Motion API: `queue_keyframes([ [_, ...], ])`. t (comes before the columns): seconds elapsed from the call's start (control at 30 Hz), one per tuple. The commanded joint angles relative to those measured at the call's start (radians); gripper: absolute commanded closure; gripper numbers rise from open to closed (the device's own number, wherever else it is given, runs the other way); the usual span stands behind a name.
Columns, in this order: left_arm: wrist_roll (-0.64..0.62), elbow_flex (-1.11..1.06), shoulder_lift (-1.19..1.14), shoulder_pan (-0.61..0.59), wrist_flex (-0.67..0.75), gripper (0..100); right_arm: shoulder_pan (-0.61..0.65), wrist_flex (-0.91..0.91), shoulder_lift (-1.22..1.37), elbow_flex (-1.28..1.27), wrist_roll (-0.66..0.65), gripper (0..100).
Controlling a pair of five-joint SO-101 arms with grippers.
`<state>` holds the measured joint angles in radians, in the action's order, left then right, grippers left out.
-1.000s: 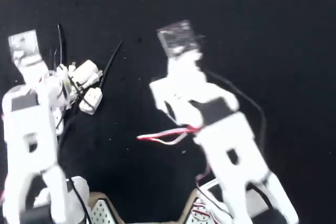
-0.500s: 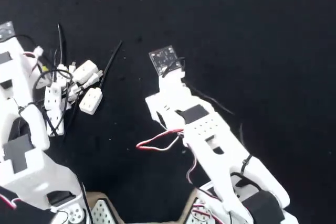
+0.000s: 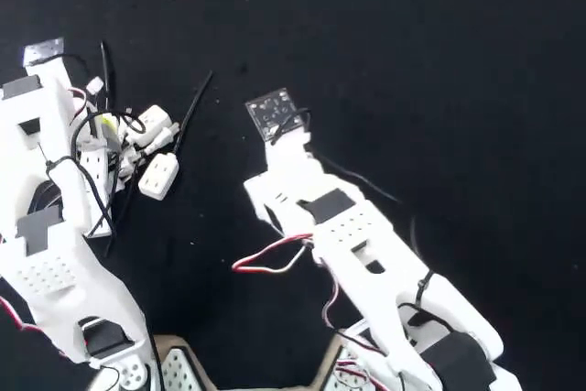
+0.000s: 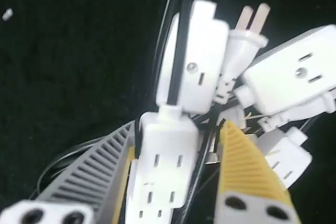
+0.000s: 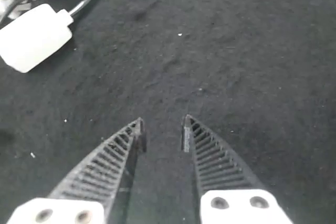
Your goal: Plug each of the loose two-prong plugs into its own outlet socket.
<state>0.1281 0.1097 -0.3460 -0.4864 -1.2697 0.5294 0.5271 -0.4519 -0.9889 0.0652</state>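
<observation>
Left gripper (image 4: 177, 127): jaws wide, set astride a white socket (image 4: 163, 182). We see the grey finger (image 4: 100, 171) against one side of the socket. The yellow finger (image 4: 247, 171) stands a little off the other side, with black cords (image 4: 202, 161) running through the gap. The socket is not gripped.

Just beyond the fingertips, a second socket (image 4: 197, 61) lies touching the first. A two-prong plug (image 4: 244, 40) lies against its side, prongs free and pointing away from the gripper. A third socket (image 4: 294, 77) sits beside the plug, slots facing up.

High view: the pile (image 3: 146, 130) lies at the table's (image 3: 458, 89) left side, the left arm over it. A white block (image 3: 157, 176) rests at the pile's near edge.

Right gripper (image 5: 163, 128): jaws narrowly apart, nothing between them, over bare table near the middle. The white block (image 5: 34, 38) lies well apart from its tips.
</observation>
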Motion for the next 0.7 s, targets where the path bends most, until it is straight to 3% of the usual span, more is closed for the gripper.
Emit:
queue_keyframes([
  [0.0,-0.011,0.056,0.003,-0.064,-0.018,74,0.015,-0.029,-0.001,0.008,0.002,87.4],
  [0.2,-0.025,0.016,0.008,-0.071,-0.029,76,0.020,-0.029,0.001,0.010,0.002,87.4],
  [0.4,-0.021,0.001,0.051,-0.012,-0.110,98,0.017,-0.029,-0.002,0.007,0.002,87.4],
  [0.67,-0.028,0.004,0.149,0.065,-0.230,95,0.015,-0.029,-0.005,0.007,0.000,87.4],
])
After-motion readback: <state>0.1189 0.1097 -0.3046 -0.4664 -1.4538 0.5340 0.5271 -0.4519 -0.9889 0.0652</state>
